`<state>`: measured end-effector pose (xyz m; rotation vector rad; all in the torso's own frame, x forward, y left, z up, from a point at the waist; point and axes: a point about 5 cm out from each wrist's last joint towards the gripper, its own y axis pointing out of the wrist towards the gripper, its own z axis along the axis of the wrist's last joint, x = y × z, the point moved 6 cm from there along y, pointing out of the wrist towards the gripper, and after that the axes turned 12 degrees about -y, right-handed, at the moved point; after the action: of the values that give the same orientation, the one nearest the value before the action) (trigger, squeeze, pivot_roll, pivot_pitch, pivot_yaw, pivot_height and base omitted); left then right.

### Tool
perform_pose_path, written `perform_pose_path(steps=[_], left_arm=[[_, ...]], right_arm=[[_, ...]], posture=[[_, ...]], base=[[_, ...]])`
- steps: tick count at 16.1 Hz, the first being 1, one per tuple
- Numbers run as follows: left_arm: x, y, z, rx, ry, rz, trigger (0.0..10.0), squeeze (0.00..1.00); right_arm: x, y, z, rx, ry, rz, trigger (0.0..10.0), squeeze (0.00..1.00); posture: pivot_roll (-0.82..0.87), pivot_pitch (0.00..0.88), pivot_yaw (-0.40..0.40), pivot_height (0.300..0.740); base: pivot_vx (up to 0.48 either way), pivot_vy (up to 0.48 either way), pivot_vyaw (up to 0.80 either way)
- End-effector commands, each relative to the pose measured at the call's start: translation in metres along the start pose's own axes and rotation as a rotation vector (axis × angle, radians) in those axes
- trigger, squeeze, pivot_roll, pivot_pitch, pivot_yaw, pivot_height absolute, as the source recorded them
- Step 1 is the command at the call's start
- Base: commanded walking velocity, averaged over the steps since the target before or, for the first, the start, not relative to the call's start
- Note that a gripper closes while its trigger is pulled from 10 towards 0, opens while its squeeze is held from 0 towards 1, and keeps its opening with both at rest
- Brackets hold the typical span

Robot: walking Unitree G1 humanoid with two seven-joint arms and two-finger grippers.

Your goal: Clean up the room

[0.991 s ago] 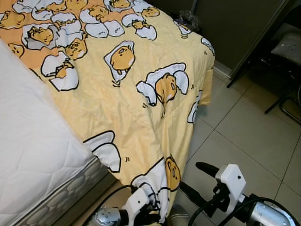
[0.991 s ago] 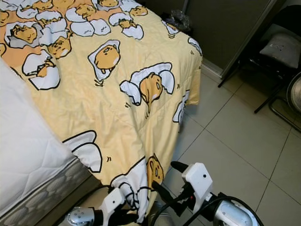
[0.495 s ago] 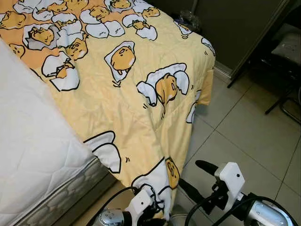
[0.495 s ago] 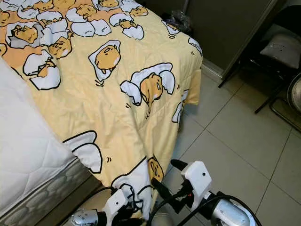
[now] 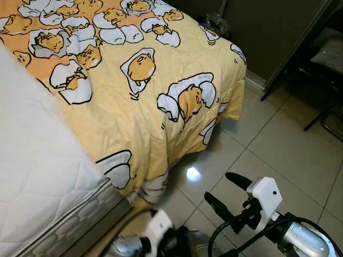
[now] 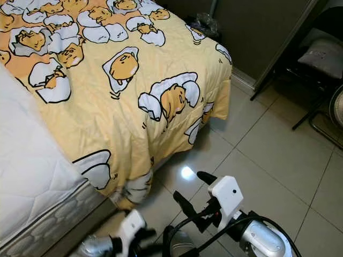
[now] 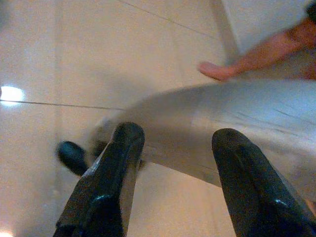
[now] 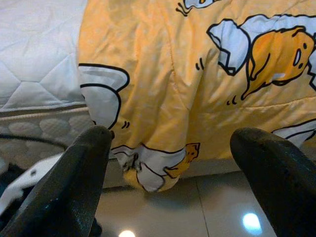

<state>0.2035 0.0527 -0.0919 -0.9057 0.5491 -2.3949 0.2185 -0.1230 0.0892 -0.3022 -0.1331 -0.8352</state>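
Released since a moment ago, the blanket's (image 5: 134, 101) corner has fallen out of my left claw (image 7: 173, 173) and now hangs down the side of the bed (image 5: 37, 176), its lowest fold bunched just above the floor (image 5: 278, 144) beside the mattress edge.

Yellow with egg cartoon prints, the blanket covers most of the bed and drapes over the foot end, leaving a strip of white quilted mattress bare on my left. Pale glossy tiles run off to my right, with dark chair legs (image 5: 321, 112) standing on them at the far edge.

My right claw (image 5: 228, 193) hovers low over the tiles, well apart from the hanging corner, fingers spread wide and holding nothing; its wrist view looks straight at that drooping fold. My left claw sits lower, below the corner, fingers parted and empty, over bare floor.
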Motion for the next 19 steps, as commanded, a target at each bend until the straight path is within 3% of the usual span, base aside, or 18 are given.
perform_pose_path(steps=[1,3,4,6,7,9,11,12,14,15,16,18,19], left_arm=[[-0.011,-0.005,0.009,0.052,-0.017,0.058,10.0,1.00],[-0.029,-0.009,0.026,0.150,-0.065,0.181,10.0,1.00],[-0.041,-0.015,0.045,0.248,-0.083,0.257,10.0,0.00],[-0.063,-0.034,0.085,0.458,-0.088,0.434,10.0,0.00],[-0.069,-0.041,0.093,0.502,-0.093,0.487,10.0,0.00],[-0.090,-0.069,0.123,0.645,-0.098,0.682,10.0,0.00],[-0.094,-0.078,0.134,0.688,-0.085,0.734,10.0,0.00],[-0.101,-0.097,0.153,0.764,-0.074,0.824,10.0,0.00],[-0.104,-0.113,0.166,0.835,-0.095,0.885,10.0,0.00],[-0.103,-0.128,0.179,0.893,-0.068,0.929,10.0,0.00],[-0.099,-0.136,0.189,0.938,-0.045,0.923,10.0,0.00],[-0.093,-0.140,0.201,0.942,0.007,0.913,10.0,0.00],[-0.094,-0.134,0.202,0.907,0.012,0.909,10.0,0.00]], right_arm=[[0.006,-0.002,-0.002,-0.008,-0.019,-0.032,10.0,0.00],[0.006,0.000,-0.006,-0.010,-0.016,-0.048,10.0,0.00],[0.009,0.000,-0.008,-0.012,-0.006,-0.073,10.0,0.00],[0.022,0.002,-0.013,-0.018,0.038,-0.168,10.0,0.00],[0.024,0.003,-0.014,-0.014,0.037,-0.184,10.0,0.00],[0.032,0.012,-0.014,0.015,0.037,-0.248,10.0,0.00],[0.038,0.017,-0.014,0.028,0.030,-0.288,10.0,0.00],[0.060,0.020,-0.013,0.052,-0.001,-0.406,10.0,0.00],[0.077,0.014,-0.012,0.061,-0.034,-0.532,10.0,0.00],[0.092,0.001,-0.015,0.054,-0.058,-0.677,10.0,0.00],[0.098,-0.005,-0.020,0.038,-0.075,-0.746,10.0,0.00],[0.102,-0.007,-0.029,0.005,-0.064,-0.802,10.0,0.00],[0.105,-0.007,-0.036,-0.011,-0.034,-0.831,10.0,0.00]], posture=[[-0.29,0.166,-0.071,0.736],[-0.29,0.161,-0.064,0.736],[-0.28,0.159,-0.061,0.736],[-0.26,0.132,-0.048,0.736],[-0.25,0.125,-0.045,0.736],[-0.21,0.060,-0.023,0.736],[-0.19,0.030,-0.013,0.736],[-0.17,0.000,0.001,0.736],[-0.16,0.000,0.011,0.736],[-0.15,0.000,0.017,0.736],[-0.14,0.000,0.022,0.736],[-0.15,0.000,0.028,0.736],[-0.15,0.000,0.035,0.736]], base=[[0.000,0.000,0.00],[0.000,0.000,0.00],[0.000,0.000,0.00],[0.000,0.000,0.00],[0.000,0.000,0.00],[0.000,0.000,0.00],[0.000,0.000,0.00],[0.000,0.000,0.00],[0.000,0.000,0.00],[0.000,0.000,0.00],[0.000,0.000,0.00],[0.000,0.000,0.00],[0.000,0.000,0.00]])
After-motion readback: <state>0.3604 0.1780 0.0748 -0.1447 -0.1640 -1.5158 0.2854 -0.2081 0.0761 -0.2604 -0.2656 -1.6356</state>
